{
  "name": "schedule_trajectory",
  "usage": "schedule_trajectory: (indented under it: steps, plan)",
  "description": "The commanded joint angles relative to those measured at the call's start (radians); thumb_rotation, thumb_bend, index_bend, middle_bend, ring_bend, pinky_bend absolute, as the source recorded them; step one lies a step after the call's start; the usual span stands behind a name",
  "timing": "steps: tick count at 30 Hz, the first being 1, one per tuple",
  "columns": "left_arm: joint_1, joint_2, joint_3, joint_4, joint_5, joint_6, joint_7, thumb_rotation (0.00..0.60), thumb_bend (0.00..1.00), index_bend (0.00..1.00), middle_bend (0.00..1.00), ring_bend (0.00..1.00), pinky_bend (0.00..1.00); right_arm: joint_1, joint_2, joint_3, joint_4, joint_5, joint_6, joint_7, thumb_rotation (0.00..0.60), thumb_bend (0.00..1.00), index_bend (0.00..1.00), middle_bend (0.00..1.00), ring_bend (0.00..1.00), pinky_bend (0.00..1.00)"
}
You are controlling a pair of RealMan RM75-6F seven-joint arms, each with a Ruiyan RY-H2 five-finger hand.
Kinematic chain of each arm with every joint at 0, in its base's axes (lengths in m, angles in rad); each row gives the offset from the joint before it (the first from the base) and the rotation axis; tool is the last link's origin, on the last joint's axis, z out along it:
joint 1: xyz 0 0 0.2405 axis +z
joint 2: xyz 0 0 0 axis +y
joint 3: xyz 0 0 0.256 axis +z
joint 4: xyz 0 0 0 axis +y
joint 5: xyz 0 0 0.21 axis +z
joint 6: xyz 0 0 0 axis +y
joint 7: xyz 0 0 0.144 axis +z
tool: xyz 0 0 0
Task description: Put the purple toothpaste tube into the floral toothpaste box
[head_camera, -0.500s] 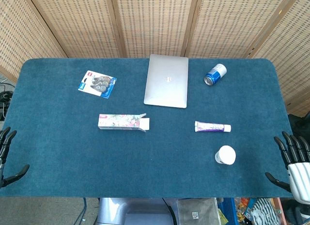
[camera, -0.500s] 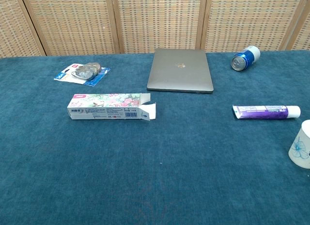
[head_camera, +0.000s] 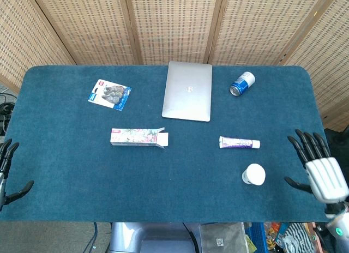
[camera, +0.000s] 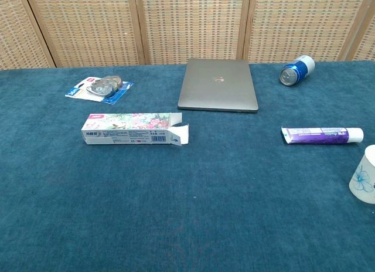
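— Did you catch that? The right hand point(head_camera: 319, 166) has come in over the right edge of the counter point(head_camera: 65, 171); half a second back it sat lower, nearer the front right corner. Its fingers are spread and it holds nothing.

— And the left hand point(head_camera: 8, 174)?

— Barely moved. It hangs off the front left corner, fingers apart, empty too. Neither shows in the chest view.

— So nothing has been picked up.

— Nothing. The purple toothpaste tube point(head_camera: 239, 143) lies flat right of centre, cap toward the right edge, exactly where it was. The floral toothpaste box point(head_camera: 139, 137) lies left of centre, well apart from the tube, its open flap end facing the tube.

— Then the right hand is going for the tube?

— That's my guess: it is the nearer hand, and the tube sits between it and the box. The task looks barely begun, only the reach.

— Anything in its way?

— The white cup point(head_camera: 253, 174) stands near the front edge, just in front of the tube's cap end, so the hand may have to come round it. The laptop point(head_camera: 188, 90), the blue can point(head_camera: 242, 83) and the blister pack point(head_camera: 110, 94) sit toward the back edge, out of the line.
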Motion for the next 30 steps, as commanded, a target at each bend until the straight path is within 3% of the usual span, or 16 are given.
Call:
schedule_trajectory:
  steps: [1, 4, 7, 12, 15, 20, 24, 30]
  plan:
    - [-0.016, -0.011, -0.02, 0.0, -0.036, -0.023, 0.019, 0.6, 0.24, 0.0, 0.0, 0.0, 0.0, 0.181, 0.0, 0.08, 0.048, 0.115, -0.253, 0.059, 0.6, 0.0, 0.0, 0.0, 0.0, 0.0]
    - [-0.033, -0.02, -0.036, 0.007, -0.074, -0.052, 0.035, 0.6, 0.24, 0.0, 0.0, 0.0, 0.0, 0.258, -0.044, 0.082, 0.09, 0.193, -0.407, 0.06, 0.6, 0.0, 0.03, 0.03, 0.0, 0.01]
    - [-0.042, -0.024, -0.045, 0.009, -0.095, -0.067, 0.045, 0.6, 0.24, 0.0, 0.0, 0.0, 0.0, 0.299, -0.095, 0.077, 0.142, 0.241, -0.485, 0.039, 0.6, 0.0, 0.09, 0.08, 0.0, 0.05]
    - [-0.054, -0.031, -0.061, 0.011, -0.125, -0.081, 0.053, 0.6, 0.24, 0.0, 0.0, 0.0, 0.0, 0.365, -0.243, 0.072, 0.296, 0.357, -0.604, -0.004, 0.6, 0.0, 0.21, 0.21, 0.1, 0.19]
    - [-0.059, -0.031, -0.067, 0.011, -0.143, -0.089, 0.055, 0.6, 0.24, 0.0, 0.0, 0.0, 0.0, 0.388, -0.306, 0.072, 0.367, 0.397, -0.634, -0.013, 0.6, 0.0, 0.25, 0.25, 0.15, 0.25]
    - [-0.069, -0.028, -0.068, 0.007, -0.165, -0.114, 0.058, 0.6, 0.24, 0.0, 0.0, 0.0, 0.0, 0.423, -0.403, 0.069, 0.476, 0.436, -0.664, -0.031, 0.6, 0.0, 0.29, 0.3, 0.2, 0.26]
    - [-0.073, -0.03, -0.067, 0.005, -0.168, -0.118, 0.066, 0.6, 0.24, 0.0, 0.0, 0.0, 0.0, 0.439, -0.449, 0.064, 0.52, 0.451, -0.674, -0.047, 0.6, 0.12, 0.3, 0.32, 0.21, 0.29]
    - [-0.075, -0.027, -0.069, 0.002, -0.181, -0.123, 0.064, 0.6, 0.24, 0.0, 0.0, 0.0, 0.0, 0.46, -0.49, 0.057, 0.558, 0.47, -0.695, -0.068, 0.6, 0.17, 0.31, 0.33, 0.22, 0.29]
